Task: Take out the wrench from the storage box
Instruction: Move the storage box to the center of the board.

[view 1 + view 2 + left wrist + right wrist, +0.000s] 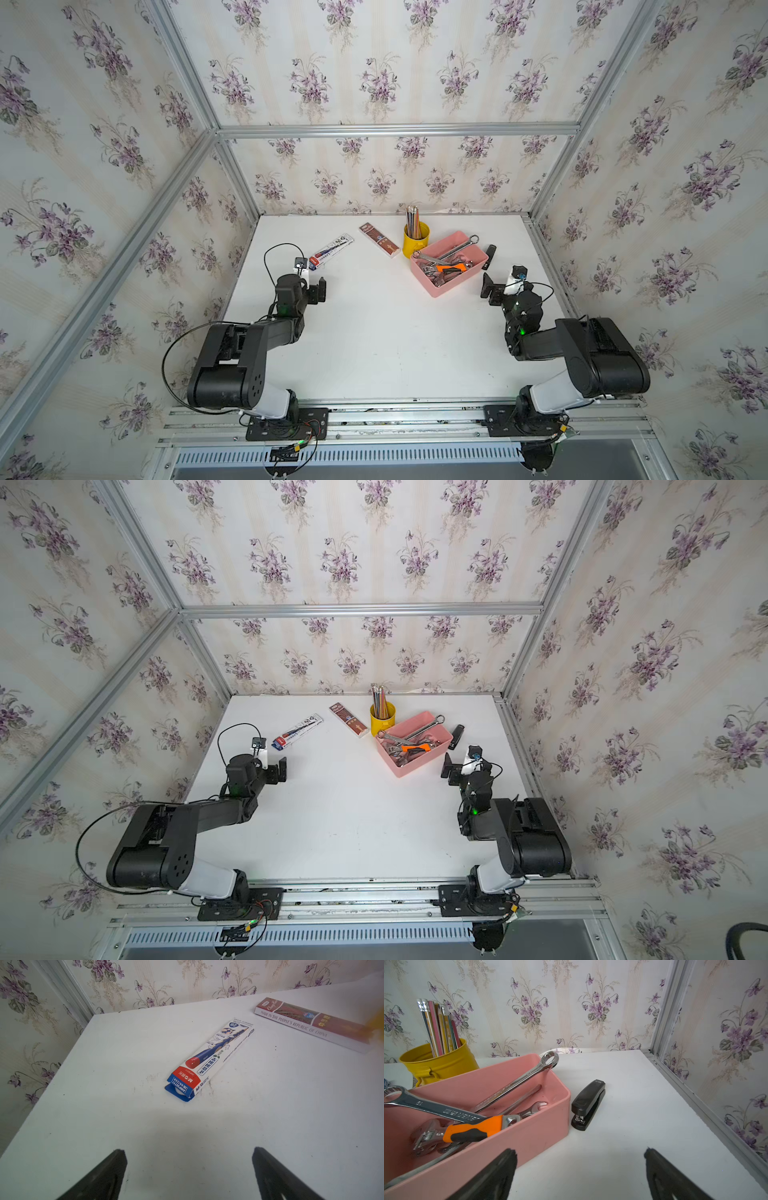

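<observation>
We see a white table (pixel 374 345) across the lower middle of both top views. Near its far edge stands a yellow cup (pixel 415 242) of pencils (pixel 412 217). Left of it lie a brown pencil box (pixel 379 240) and, further left, a blue and white pencil box (pixel 332 251). A black stapler (pixel 489 256) lies to the right.

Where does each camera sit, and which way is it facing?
Both top views: high above the front edge, looking down across the whole table; left arm and right arm show.
Left wrist: on the left arm, facing the far left corner, blue pencil box and red box; tips of the open left hand show.
Right wrist: on the right arm, facing the far right corner, pink box of wrenches, yellow cup, stapler; tips of the open right hand show.
Shared: the red box appears in the left wrist view and both top views.
</observation>
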Robot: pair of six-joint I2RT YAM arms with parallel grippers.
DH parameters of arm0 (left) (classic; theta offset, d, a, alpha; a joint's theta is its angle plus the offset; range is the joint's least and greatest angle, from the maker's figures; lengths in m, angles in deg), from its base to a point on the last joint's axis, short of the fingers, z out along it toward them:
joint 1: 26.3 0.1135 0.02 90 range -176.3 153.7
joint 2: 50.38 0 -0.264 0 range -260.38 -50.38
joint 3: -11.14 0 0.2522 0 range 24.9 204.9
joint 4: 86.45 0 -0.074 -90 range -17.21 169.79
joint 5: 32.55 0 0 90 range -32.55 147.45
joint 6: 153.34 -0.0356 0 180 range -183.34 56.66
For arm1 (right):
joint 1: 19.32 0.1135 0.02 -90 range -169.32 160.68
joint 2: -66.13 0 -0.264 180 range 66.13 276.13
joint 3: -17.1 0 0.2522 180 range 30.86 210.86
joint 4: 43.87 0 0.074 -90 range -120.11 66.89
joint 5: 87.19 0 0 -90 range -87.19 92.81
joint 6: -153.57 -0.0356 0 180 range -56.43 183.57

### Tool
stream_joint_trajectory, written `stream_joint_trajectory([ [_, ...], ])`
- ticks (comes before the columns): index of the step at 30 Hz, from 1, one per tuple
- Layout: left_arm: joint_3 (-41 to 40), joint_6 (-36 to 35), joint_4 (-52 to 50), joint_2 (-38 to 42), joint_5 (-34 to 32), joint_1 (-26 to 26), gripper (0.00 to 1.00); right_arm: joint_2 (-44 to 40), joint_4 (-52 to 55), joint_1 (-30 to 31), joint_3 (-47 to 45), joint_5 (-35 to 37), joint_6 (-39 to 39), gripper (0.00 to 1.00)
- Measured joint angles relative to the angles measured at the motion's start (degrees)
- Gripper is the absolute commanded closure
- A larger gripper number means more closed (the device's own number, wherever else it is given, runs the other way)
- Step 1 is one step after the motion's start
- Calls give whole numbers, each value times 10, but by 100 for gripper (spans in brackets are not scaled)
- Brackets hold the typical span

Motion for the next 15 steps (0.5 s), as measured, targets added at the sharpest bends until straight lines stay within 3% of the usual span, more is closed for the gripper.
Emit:
stream_joint_trajectory([
  [12,2,0,-7,4,0,0,1,-3,1,-4,1,-3,0,0],
  [15,26,-4,-52,37,7,0,1,-47,33,-4,3,-4,-1,0],
])
